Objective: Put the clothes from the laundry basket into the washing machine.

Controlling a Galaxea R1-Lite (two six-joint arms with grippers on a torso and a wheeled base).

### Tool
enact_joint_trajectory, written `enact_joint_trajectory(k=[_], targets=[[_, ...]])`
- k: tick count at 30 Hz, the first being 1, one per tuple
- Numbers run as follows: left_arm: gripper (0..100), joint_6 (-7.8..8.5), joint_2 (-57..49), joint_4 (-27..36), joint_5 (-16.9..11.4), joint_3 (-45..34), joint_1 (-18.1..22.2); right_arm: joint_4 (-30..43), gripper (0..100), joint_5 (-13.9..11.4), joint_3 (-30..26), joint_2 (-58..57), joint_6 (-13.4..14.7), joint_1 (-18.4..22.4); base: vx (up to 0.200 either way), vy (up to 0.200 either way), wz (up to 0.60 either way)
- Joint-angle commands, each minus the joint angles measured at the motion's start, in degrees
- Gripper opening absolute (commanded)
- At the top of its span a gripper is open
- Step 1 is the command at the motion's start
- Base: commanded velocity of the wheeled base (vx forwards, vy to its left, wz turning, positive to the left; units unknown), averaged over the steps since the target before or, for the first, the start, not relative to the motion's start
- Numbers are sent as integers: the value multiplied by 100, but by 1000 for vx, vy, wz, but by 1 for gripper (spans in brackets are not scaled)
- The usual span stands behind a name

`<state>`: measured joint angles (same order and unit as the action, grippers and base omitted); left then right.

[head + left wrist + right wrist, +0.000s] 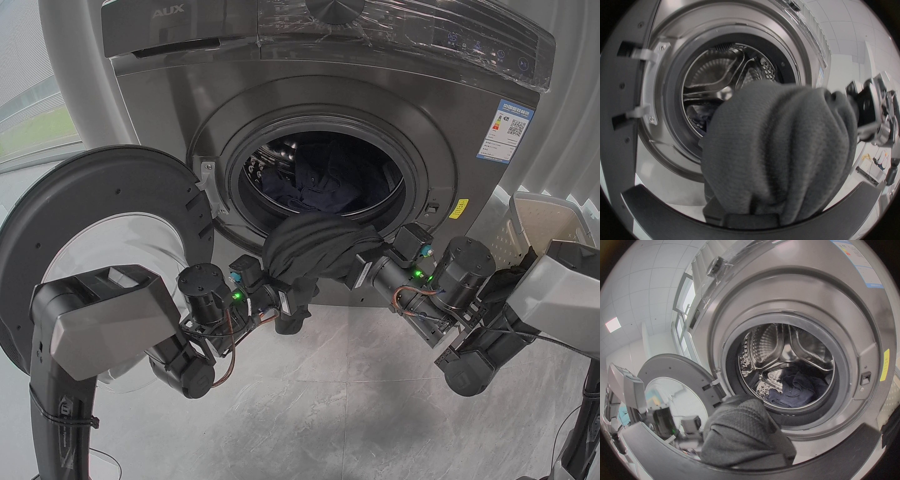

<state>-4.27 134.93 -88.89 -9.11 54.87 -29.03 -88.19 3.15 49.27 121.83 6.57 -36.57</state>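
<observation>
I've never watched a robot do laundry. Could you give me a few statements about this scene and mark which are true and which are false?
1. The washing machine's door stands open. True.
2. The drum is empty. False: dark blue clothes already lie inside.
3. A dark grey garment is held up off the floor, just before the opening. True.
4. The laundry basket stands on the robot's left. False: it is on the robot's right, beside the machine.
</observation>
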Motion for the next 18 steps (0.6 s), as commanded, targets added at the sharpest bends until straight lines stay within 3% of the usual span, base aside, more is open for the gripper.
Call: enact_joint_trajectory(k=[1, 3, 11, 12, 16, 18], targets=[[0, -145, -564, -5, 120, -257, -51, -6, 0, 11, -234, 113, 11, 115, 0, 0, 0], [0, -285, -704, -5, 164, -337, -77, -6, 0, 11, -243, 148, 20, 89, 0, 0, 0], [0, -320, -959, -14, 172, -574, -103, -14, 0, 11, -252, 174, 20, 62, 0, 0, 0], [0, -329, -977, -14, 172, -591, -112, -14, 100, 11, -252, 165, 20, 62, 0, 0, 0], [0, -329, -1091, -14, 190, -635, -112, -14, 100, 11, -278, 95, 116, 62, 0, 0, 0], [0, -250, -1197, -23, 313, -864, -165, -14, 100, -16, -665, -195, 116, 54, 0, 0, 0]])
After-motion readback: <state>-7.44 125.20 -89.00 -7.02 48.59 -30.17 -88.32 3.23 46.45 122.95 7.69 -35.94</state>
